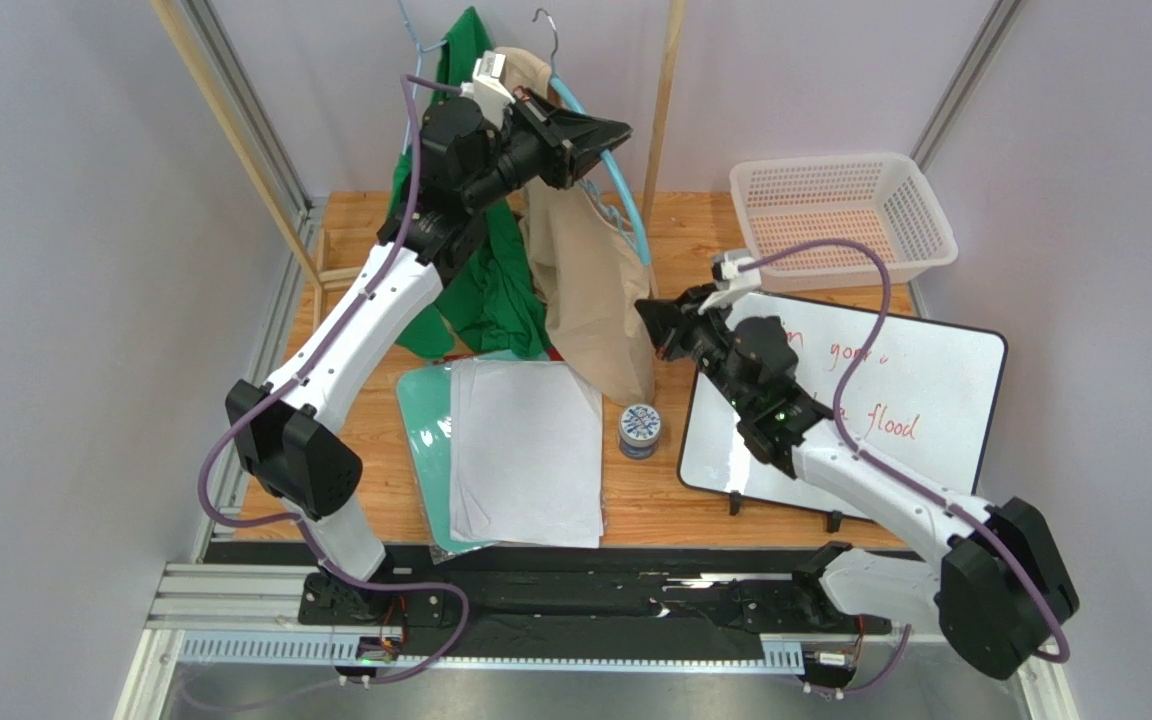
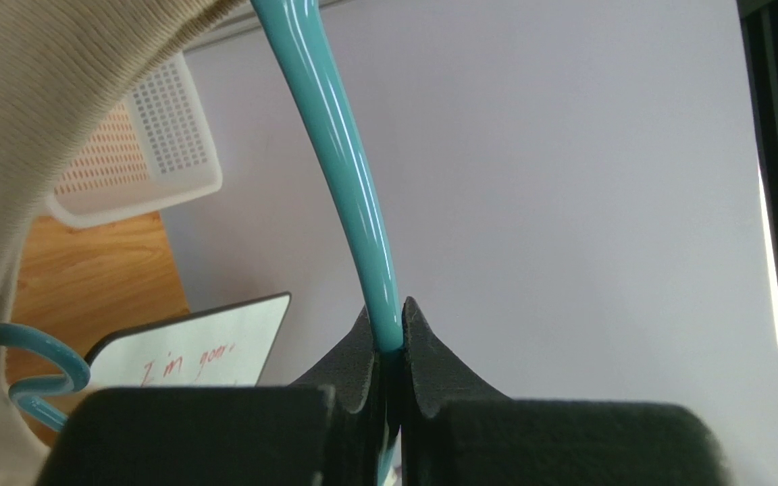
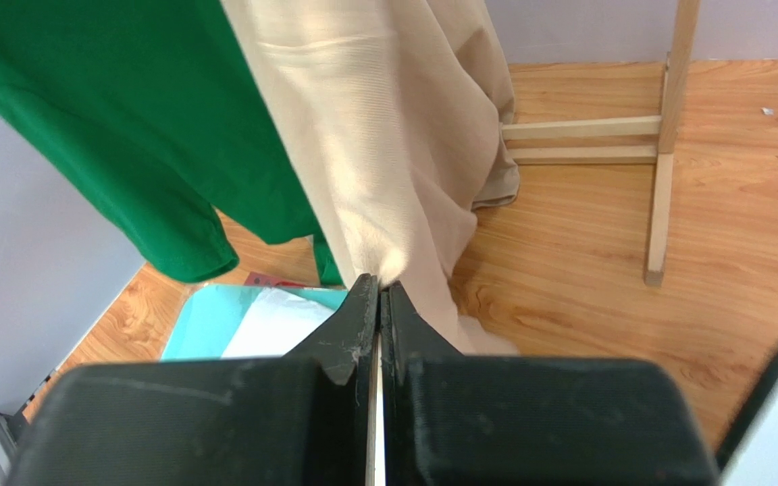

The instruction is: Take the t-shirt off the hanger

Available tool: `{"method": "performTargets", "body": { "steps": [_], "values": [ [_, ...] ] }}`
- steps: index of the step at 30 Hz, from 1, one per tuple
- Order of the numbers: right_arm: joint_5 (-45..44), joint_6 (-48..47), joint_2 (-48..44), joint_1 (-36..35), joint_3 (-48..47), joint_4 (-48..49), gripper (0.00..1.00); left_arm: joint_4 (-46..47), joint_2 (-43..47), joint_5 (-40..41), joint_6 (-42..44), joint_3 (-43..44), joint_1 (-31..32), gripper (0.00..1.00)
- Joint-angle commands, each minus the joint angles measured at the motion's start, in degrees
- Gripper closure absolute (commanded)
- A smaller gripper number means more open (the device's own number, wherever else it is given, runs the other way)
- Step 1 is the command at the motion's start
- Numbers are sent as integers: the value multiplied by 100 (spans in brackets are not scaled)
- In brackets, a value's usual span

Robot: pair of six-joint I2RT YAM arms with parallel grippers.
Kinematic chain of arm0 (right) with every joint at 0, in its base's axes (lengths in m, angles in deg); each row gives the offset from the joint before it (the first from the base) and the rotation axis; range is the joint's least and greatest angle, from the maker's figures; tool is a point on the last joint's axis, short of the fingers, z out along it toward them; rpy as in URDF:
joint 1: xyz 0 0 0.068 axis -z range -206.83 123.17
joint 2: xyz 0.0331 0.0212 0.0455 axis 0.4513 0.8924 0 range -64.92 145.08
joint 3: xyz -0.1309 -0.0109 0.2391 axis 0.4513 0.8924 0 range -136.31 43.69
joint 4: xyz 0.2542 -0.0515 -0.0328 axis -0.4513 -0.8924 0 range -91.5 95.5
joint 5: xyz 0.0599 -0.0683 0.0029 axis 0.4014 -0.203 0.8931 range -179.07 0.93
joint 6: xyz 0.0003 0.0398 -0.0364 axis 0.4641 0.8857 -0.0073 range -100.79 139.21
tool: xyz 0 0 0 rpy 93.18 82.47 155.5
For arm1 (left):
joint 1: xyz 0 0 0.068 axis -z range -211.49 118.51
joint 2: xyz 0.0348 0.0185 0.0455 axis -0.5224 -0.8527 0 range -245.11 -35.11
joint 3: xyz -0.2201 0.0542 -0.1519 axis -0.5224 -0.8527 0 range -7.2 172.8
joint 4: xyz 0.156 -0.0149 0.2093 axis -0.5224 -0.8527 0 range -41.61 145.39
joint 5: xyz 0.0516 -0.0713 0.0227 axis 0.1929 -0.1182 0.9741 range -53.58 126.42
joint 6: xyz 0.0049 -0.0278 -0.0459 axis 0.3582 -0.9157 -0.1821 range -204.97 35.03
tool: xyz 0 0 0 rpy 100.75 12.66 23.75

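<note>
Top: beige t-shirt (image 1: 590, 285) hung on teal hanger (image 1: 630, 203), far center above the surface (image 1: 642, 503). Left wrist: left end effector (image 2: 390, 339) clamped tight on the hanger's rod. Right wrist: right end effector (image 3: 379, 289) pinched closed on the t-shirt's lower edge.

Bright, even, soft-shadowed light; sharp overhead view, blurred near foregrounds in wrist views.

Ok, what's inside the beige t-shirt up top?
A teal hanger: one arm sticks out, clamped by the left gripper; the other is hidden under the beige t-shirt.
</note>
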State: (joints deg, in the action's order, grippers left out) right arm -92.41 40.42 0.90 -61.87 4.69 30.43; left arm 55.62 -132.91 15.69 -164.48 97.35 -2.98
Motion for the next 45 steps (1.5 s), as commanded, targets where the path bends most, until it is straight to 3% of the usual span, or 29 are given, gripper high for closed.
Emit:
{"method": "performTargets", "body": {
  "steps": [1,9,18,27,31,33,35,37,41,45],
  "values": [
    [227,154,404,121,-1117,-812,100,707,577,-1096,110,-5,-91,100],
    [755,76,756,156,-1891,-1630,100,601,1411,-2101,1235,-689,-135,100],
    [580,15,924,156,-2199,-1798,100,383,1948,-2708,1999,-1481,-135,100],
    [974,-336,1319,174,-2709,-2043,98,302,1616,-3217,2255,-1288,-135,100],
    [1247,-591,1477,288,-3227,-3123,56,127,1343,-3595,2378,-1078,-162,100],
    [1247,-618,1364,411,-3324,-3519,43,13,1211,-3683,2431,-999,-170,100],
    [1326,-697,1214,524,-3263,-3635,22,12,1158,-3719,2440,-954,-179,100],
    [1379,-794,978,578,-3141,-3758,10,-5,1132,-3728,2440,-876,-188,100],
    [1537,-943,643,736,-2973,-3461,2,-286,1140,-3745,2484,-875,-188,100],
    [2037,-1259,730,763,-3402,-3415,6,-182,1315,-3754,2378,-1164,-188,100]
  ]
}}
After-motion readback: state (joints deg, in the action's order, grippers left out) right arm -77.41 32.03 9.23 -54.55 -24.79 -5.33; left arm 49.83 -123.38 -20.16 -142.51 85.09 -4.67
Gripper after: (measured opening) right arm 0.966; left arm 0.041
